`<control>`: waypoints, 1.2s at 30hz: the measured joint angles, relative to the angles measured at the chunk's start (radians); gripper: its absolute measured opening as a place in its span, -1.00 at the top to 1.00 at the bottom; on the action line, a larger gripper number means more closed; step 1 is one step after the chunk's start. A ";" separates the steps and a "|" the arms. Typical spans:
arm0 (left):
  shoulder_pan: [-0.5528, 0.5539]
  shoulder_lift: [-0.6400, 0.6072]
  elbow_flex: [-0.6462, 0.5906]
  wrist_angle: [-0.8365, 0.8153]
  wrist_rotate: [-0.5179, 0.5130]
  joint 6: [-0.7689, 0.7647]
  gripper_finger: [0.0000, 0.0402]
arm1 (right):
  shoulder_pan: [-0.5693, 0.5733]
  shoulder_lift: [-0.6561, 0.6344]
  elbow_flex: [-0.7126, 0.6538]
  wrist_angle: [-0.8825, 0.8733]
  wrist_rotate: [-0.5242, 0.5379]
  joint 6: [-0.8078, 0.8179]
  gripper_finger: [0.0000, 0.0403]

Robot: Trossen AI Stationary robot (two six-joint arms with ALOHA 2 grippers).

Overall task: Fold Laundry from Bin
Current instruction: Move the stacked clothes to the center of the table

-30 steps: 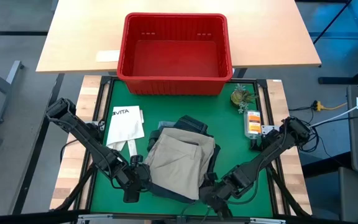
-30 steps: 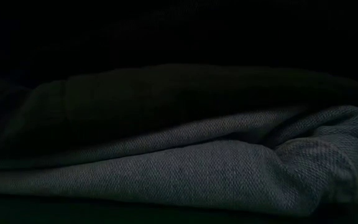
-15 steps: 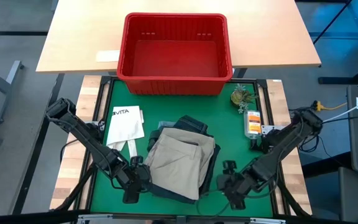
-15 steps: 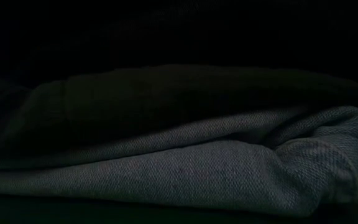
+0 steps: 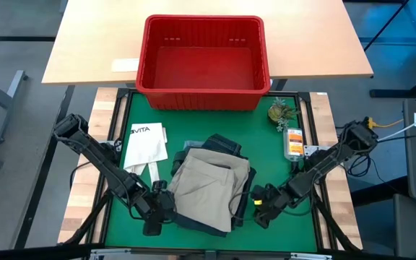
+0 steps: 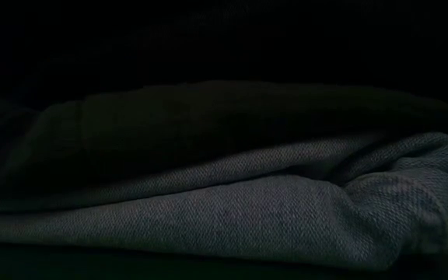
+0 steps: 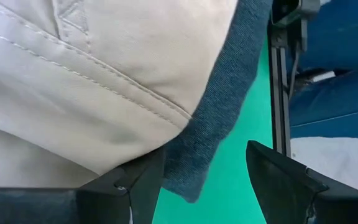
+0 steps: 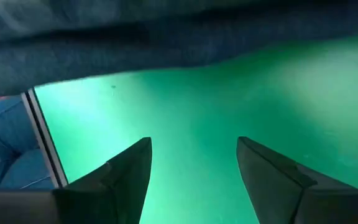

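Our right gripper [image 5: 258, 207] now swung back beside folded laundry pile [image 5: 211, 180], fingers wide, empty; left gripper [image 5: 156, 209] spread at pile's other edge; bin [image 5: 203, 97] empty, so we judge only tidying remains.

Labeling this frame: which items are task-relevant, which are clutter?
Job:
- khaki garment, top of the pile
- dark grey garment under it
- red bin
- left tool
- right tool

Clutter:
- white tote bag
- small plant
- orange packet
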 joint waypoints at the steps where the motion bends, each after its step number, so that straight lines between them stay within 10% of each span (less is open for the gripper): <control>1: 0.000 0.000 0.000 0.001 -0.010 -0.001 -0.09 | 0.000 0.004 -0.010 0.029 0.001 -0.001 -0.17; 20: 0.018 0.000 -0.001 0.036 -0.028 -0.030 -0.09 | -0.063 0.246 -0.007 0.508 0.108 -0.093 -0.17; 36: 0.018 0.000 -0.001 0.039 -0.023 -0.034 -0.09 | -0.191 0.251 -0.010 0.629 -0.025 -0.059 -0.17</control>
